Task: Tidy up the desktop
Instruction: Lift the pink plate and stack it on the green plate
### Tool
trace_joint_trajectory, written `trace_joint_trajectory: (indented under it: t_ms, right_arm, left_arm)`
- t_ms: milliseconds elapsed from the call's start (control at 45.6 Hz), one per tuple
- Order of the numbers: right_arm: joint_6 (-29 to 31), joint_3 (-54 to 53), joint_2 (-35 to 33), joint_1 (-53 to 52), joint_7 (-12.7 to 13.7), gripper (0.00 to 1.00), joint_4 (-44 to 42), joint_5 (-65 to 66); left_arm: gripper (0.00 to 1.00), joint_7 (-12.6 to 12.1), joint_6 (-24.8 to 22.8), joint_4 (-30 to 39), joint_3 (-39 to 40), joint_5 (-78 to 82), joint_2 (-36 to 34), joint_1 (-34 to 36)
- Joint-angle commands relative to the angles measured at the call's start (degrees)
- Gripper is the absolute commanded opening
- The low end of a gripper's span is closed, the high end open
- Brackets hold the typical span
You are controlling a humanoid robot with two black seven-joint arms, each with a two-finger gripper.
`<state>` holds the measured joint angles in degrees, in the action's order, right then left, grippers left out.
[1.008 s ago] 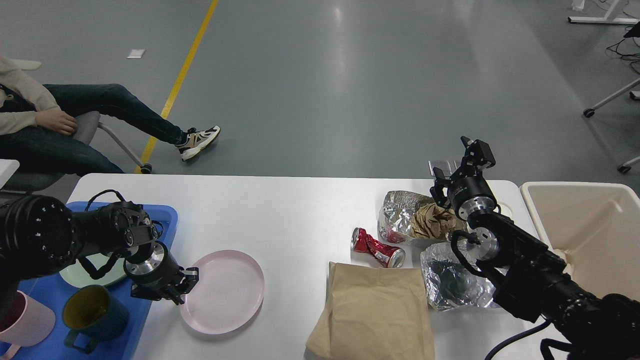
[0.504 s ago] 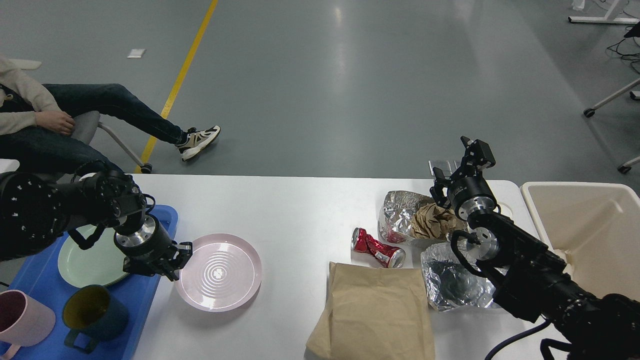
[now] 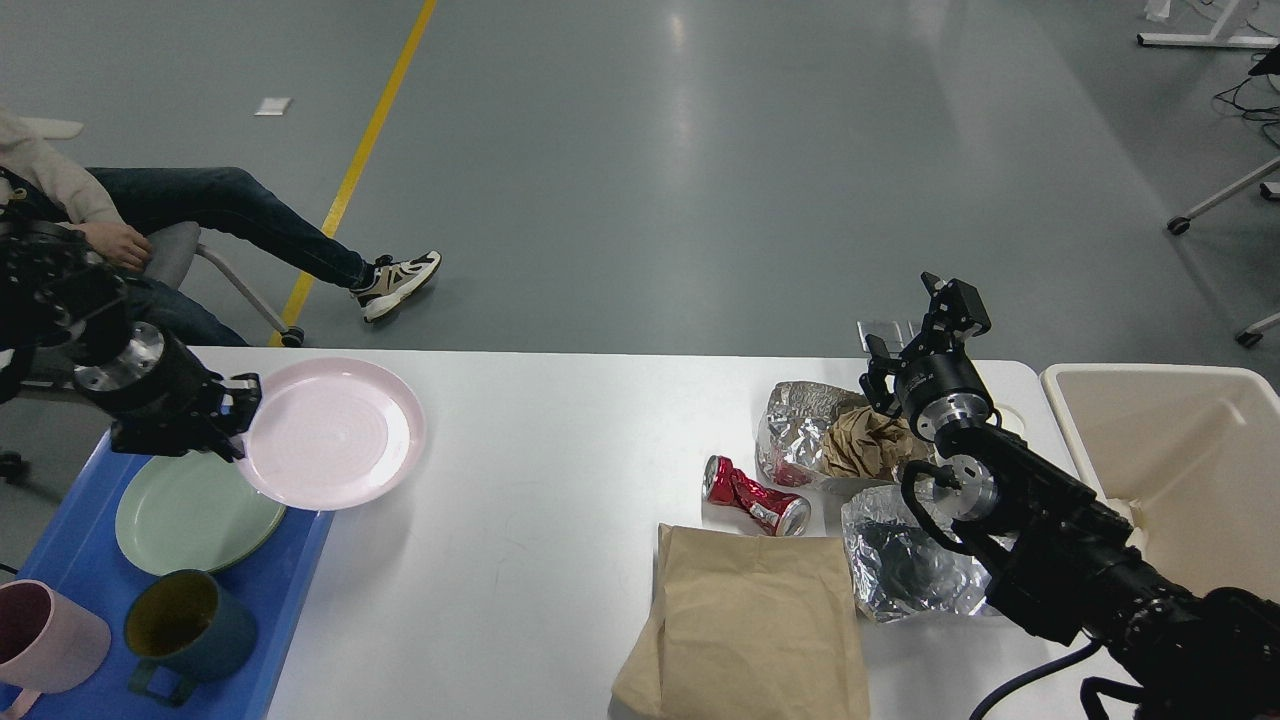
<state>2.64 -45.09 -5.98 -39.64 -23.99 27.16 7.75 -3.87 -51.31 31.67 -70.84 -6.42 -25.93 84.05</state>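
Note:
The white desktop (image 3: 560, 440) spans the view. My left gripper (image 3: 240, 418) is shut on the left rim of a pink plate (image 3: 335, 432), holding it lifted and tilted above the table's far left, partly over the blue tray (image 3: 70, 545). On the right lie a crushed red can (image 3: 755, 495), two foil wads (image 3: 800, 425) (image 3: 905, 565), crumpled brown paper (image 3: 870, 440) and a flat brown paper bag (image 3: 745, 625). My right gripper (image 3: 915, 335) hovers open and empty above the far foil wad and crumpled paper.
The tray holds a green plate (image 3: 195, 512), a dark teal mug (image 3: 185, 625) and a pink mug (image 3: 45, 635). A cream bin (image 3: 1180, 450) stands off the table's right end. A person sits on a chair (image 3: 190, 255) beyond the far left corner.
My left gripper has lifted the pink plate off the table and carried it up and to the far left, toward the tray. The right arm has not moved.

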Motion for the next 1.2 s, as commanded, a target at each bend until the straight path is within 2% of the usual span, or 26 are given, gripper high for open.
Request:
trace_joint_trajectory:
  t_ms: [0, 219, 504, 1183]
  right_arm:
    - [0.0, 0.0, 0.0, 0.0, 0.0, 1.0, 0.0, 0.0]
    - [0.0, 0.0, 0.0, 0.0, 0.0, 1.0, 0.0, 0.0]
    - [0.0, 0.0, 0.0, 0.0, 0.0, 1.0, 0.0, 0.0]
    - [0.0, 0.0, 0.0, 0.0, 0.0, 1.0, 0.0, 0.0]
  left_arm:
    - [0.0, -0.1, 0.1, -4.4, 0.0, 0.0, -3.9, -0.4]
    - [0.0, -2.0, -0.5, -11.2, 0.0, 0.0, -6.1, -4.3]
    - [0.0, -2.0, -3.0, -19.8, 0.0, 0.0, -6.1, -12.2]
    - [0.01, -2.0, -2.8, -22.7, 3.5, -0.1, -5.0, -19.2]
